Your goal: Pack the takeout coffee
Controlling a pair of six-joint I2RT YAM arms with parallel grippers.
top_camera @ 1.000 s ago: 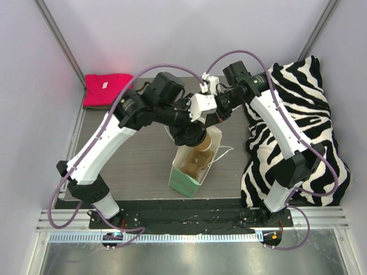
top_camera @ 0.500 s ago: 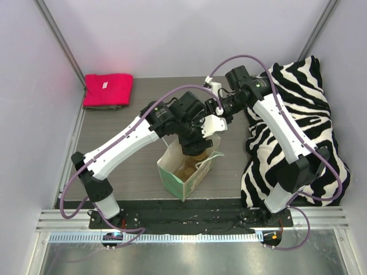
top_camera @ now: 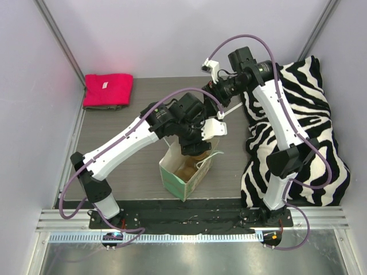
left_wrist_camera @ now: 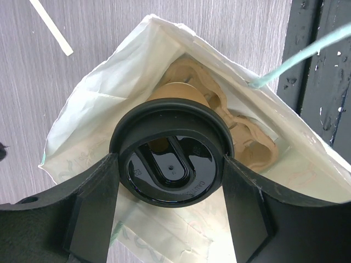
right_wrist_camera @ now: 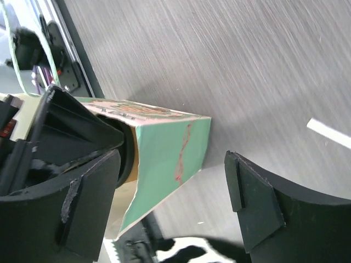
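The takeout coffee, a tan paper cup [left_wrist_camera: 176, 91] with a black lid [left_wrist_camera: 171, 160], hangs in the mouth of the white-and-green paper bag [left_wrist_camera: 98, 104]. My left gripper [left_wrist_camera: 171, 181] is shut on it, with a finger against each side of the lid. From above, the left gripper [top_camera: 198, 144] sits over the standing bag [top_camera: 176, 179]. A beige pulp carrier [left_wrist_camera: 249, 137] lies inside the bag under the cup. My right gripper [right_wrist_camera: 174, 204] is open and holds nothing; it hovers behind the bag's green side [right_wrist_camera: 170, 150]. In the top view the right gripper [top_camera: 219, 106] is raised.
A zebra-striped cushion [top_camera: 301, 132] fills the right side. A red cloth [top_camera: 107, 90] lies at the back left corner. A white paper strip [right_wrist_camera: 329, 133] lies on the wooden tabletop [top_camera: 132, 160]. The bag's string handle [left_wrist_camera: 307, 52] loops out over the bag's right side.
My right gripper opened and drew back and up from the bag. My left arm lowered the coffee into the bag's mouth, and the bag shifted a little left.
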